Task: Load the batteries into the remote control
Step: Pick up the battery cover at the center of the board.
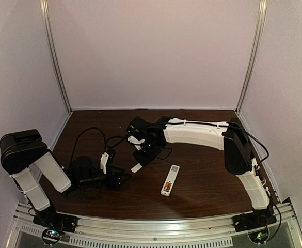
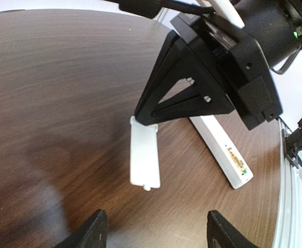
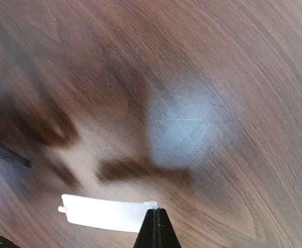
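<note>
My right tool [image 2: 141,119] is clenched, tips touching the cover plate [image 2: 144,155]; my left tool [image 2: 156,223] hangs released. I can't read any print on the remote control [image 2: 219,149].

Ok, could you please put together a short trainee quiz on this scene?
1. True or false: the cover is fitted on the remote.
2. Which hand stands open? A) left hand B) right hand
3. What orange things lie in the remote's open bay?
Key: 1 false, the cover is held apart from it in the right hand. 2 A. 3 The batteries.
</note>
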Controlling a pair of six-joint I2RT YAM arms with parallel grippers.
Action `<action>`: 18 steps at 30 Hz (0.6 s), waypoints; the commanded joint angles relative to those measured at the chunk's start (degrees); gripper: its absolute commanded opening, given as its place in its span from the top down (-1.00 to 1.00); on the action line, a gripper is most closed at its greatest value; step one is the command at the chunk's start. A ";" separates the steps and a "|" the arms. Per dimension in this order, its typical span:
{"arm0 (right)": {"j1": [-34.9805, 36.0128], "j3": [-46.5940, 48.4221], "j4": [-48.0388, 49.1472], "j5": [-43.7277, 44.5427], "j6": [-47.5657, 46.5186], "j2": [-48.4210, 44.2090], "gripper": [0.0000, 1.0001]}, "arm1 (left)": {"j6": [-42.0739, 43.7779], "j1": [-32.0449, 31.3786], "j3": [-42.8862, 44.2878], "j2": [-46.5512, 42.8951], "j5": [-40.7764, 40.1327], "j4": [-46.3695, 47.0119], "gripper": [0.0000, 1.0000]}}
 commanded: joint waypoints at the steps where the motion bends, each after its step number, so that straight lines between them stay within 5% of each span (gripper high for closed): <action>1: 0.38 -1.11 1.61 -0.16 -1.16 -3.75 1.00 | -1.03 -0.05 3.18 -0.58 6.70 3.38 -0.31; 18: 2.59 -0.53 1.73 0.28 -1.55 -5.72 1.00 | -10.39 1.84 6.55 4.73 6.44 2.44 -0.08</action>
